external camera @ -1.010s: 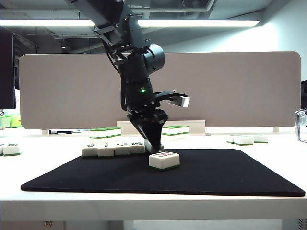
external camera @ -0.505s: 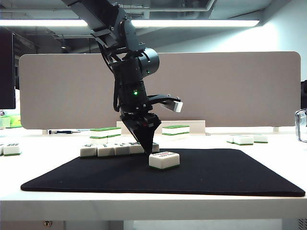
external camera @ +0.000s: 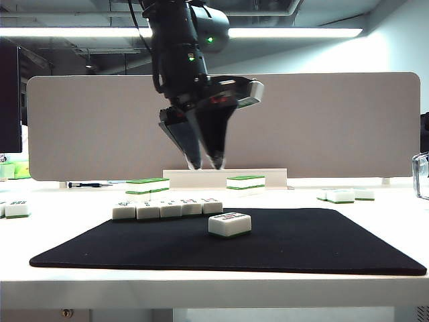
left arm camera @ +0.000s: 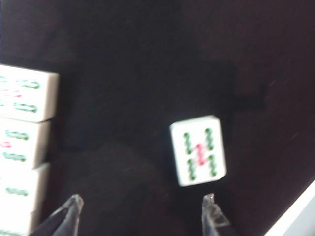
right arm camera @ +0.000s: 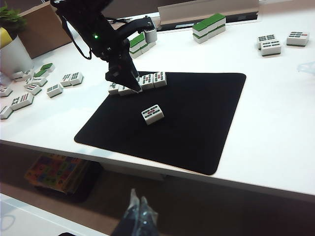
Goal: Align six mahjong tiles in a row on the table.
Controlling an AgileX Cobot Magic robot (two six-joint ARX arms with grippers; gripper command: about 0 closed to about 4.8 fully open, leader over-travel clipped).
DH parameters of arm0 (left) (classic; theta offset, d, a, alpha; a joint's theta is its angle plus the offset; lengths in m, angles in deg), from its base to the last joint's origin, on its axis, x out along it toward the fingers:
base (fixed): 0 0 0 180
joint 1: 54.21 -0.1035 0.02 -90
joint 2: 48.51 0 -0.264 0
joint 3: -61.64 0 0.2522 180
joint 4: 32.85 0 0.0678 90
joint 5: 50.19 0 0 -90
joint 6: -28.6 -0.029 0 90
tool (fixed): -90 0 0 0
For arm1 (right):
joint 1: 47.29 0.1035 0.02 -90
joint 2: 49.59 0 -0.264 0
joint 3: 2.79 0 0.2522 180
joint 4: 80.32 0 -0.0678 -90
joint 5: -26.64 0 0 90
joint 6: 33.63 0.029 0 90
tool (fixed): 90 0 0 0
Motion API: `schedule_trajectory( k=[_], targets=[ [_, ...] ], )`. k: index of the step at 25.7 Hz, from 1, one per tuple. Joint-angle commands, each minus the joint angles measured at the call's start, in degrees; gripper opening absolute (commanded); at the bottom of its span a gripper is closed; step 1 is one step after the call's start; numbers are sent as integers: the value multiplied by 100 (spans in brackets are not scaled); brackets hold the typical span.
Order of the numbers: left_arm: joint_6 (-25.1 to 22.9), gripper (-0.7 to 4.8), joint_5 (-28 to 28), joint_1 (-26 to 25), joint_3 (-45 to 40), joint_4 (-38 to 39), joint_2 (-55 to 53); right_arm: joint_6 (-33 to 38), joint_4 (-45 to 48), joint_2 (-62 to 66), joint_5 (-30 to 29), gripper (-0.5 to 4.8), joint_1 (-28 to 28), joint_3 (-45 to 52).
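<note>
White tiles: five sit side by side in a row [external camera: 167,208] on the black mat [external camera: 315,245] atop the desk [external camera: 395,201], sixth tile [external camera: 230,224] loose nearby; left hand [external camera: 204,164] spread, empty above; right hand [right arm camera: 139,209] pressed together, off the desk.

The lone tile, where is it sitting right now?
In the exterior view the lone tile lies face up on the black mat, just right of and nearer than the tile row.
</note>
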Motion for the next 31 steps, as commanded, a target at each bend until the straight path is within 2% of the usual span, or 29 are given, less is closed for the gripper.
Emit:
schedule_trajectory(
  k=[1,5,10,12,13,16,17,19,20,22,25,29,31],
  targets=[
    [442,307,-157,216,-11,-101,-101,-11,74,-70,9,-1,2,-13],
    [446,308,-153,439,-87,-46,-382,-13,74,-70,9,-1,2,-13],
    [614,306,-127,452,-142,-13,-697,-11,74,-70,9,-1,2,-13],
    [614,192,-131,452,-142,-76,-758,-13,74,-70,9,-1,2,-13],
    [898,128,-129,457,-142,-221,-791,-13,74,-70,9,-1,2,-13],
    [2103,128,-136,457,-127,-911,-787,-13,74,-70,11,-1,2,-13],
    [2365,128,-151,457,-127,-1220,-787,-13,74,-70,11,-1,2,-13],
    [2424,128,-149,457,-127,-1882,-789,-13,74,-70,11,-1,2,-13],
    [2673,128,-87,455,-127,-2271,-789,-13,74,-70,11,-1,2,-13],
    [2981,128,437,417,-127,-2795,-791,-13,74,-70,9,-1,2,-13],
    [3296,128,741,369,-131,-2896,-857,-13,74,-70,9,-1,2,-13],
    [3650,128,778,330,-131,-2944,-953,-13,74,-70,9,-1,2,-13],
    [3663,128,774,328,-131,-2962,-1005,-13,74,-70,9,-1,2,-13]
  ],
)
